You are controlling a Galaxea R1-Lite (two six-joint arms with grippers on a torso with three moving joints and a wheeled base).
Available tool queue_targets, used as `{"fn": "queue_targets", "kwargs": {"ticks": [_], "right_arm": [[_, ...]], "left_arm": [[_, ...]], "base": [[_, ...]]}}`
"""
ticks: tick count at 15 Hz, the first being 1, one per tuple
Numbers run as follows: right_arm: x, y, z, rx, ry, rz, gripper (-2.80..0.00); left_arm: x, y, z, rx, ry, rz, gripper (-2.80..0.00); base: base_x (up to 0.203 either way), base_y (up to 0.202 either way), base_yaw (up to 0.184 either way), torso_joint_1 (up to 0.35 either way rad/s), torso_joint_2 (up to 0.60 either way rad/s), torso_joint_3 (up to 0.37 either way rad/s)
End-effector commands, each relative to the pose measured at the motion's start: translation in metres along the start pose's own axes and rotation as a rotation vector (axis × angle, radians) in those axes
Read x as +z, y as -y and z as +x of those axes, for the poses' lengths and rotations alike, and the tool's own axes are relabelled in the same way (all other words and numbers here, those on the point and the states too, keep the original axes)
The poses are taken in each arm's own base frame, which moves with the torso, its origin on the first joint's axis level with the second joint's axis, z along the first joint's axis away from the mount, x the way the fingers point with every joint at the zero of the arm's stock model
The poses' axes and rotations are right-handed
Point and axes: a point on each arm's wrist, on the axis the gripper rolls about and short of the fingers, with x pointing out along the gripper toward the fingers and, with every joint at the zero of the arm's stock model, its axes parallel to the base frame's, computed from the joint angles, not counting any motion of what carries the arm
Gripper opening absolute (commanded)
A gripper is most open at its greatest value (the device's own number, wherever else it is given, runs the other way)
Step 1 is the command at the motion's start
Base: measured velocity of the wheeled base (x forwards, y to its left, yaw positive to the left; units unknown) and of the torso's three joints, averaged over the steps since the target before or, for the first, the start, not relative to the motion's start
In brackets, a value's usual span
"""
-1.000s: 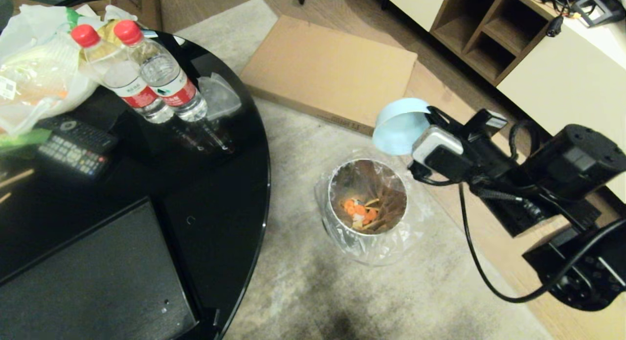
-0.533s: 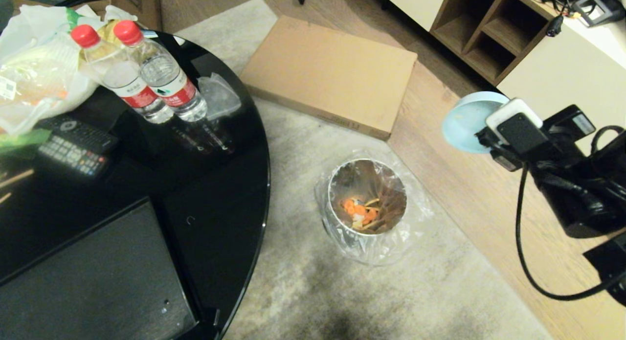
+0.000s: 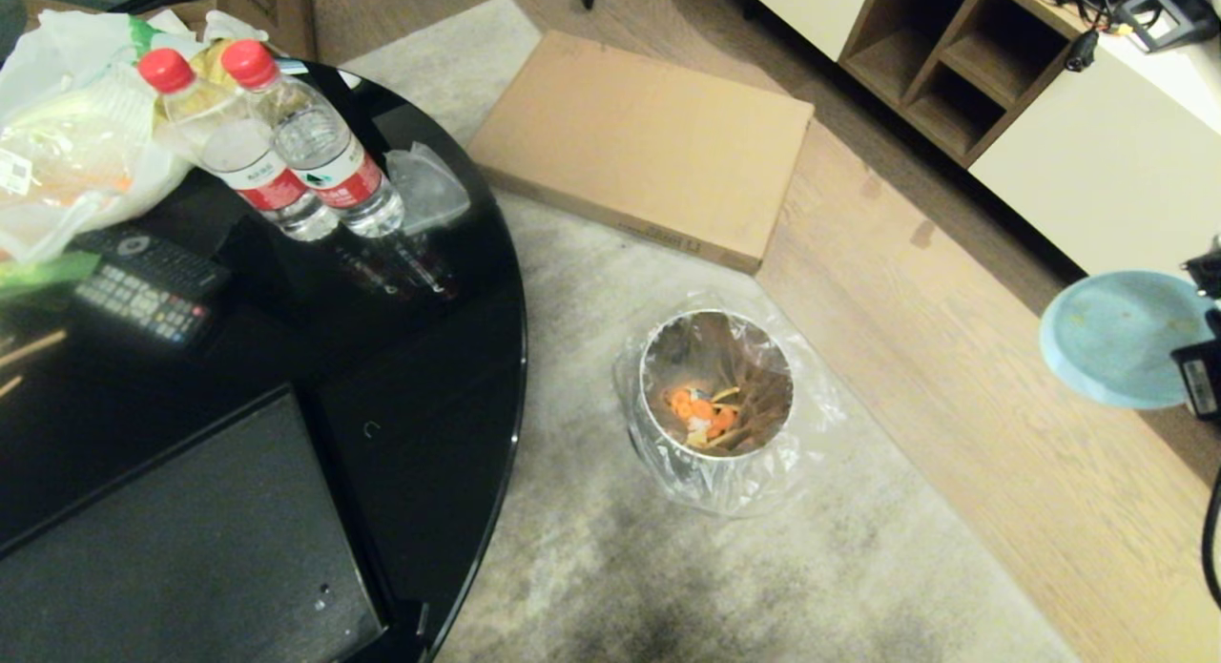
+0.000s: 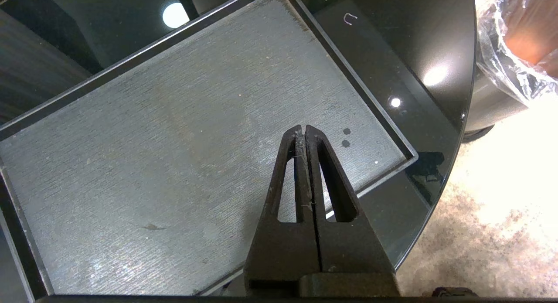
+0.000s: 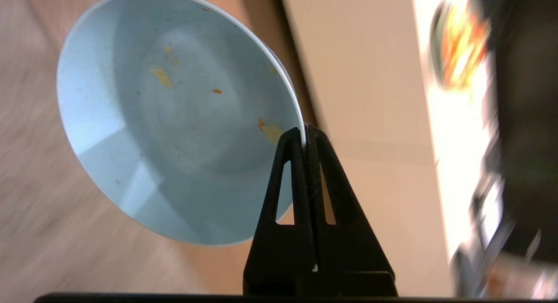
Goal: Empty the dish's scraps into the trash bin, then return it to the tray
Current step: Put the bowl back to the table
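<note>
The dish is pinched by its rim between the pressed-together fingers of the right claw, out over the wooden floor, well to the right of the trash bin and clear of its mouth. The thin rim is the only part narrow enough for such a grip, which is presumably why the dish is carried edge-on rather than cupped. Its inside is nearly bare; only a few small flecks cling to it. The scraps lie at the bottom of the trash bin, inside the clear liner, so the emptying is judged done and the return to be what remains.

The tray sits on the black tabletop, to the left of the trash bin, with its matte floor uncovered. The left claw is held above the tray near its corner closest to the trash bin, pressed together on nothing, apparently parked out of the way.
</note>
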Motion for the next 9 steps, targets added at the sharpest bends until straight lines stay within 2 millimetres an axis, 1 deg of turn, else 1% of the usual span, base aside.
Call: {"fn": "queue_targets", "kwargs": {"ticks": [1,3,5,9], "right_arm": [[-0.022,0.014,-0.034,0.023,-0.158,0.149,-2.8],[-0.041,0.011,-0.053,0.037,-0.222,0.231,-2.8],[-0.063,0.008,-0.076,0.043,-0.248,0.29,-2.8],[-0.105,-0.004,-0.107,0.042,-0.266,0.34,-2.8]], "left_arm": [[0.0,0.0,0.0,0.0,0.001,0.0,-2.8],[0.0,0.0,0.0,0.0,0.001,0.0,-2.8],[0.0,0.0,0.0,0.0,0.001,0.0,-2.8],[0.0,0.0,0.0,0.0,0.001,0.0,-2.8]], "base": [[0.0,0.0,0.0,0.0,0.0,0.0],[0.0,0.0,0.0,0.0,0.0,0.0],[0.0,0.0,0.0,0.0,0.0,0.0],[0.0,0.0,0.0,0.0,0.0,0.0]]}}
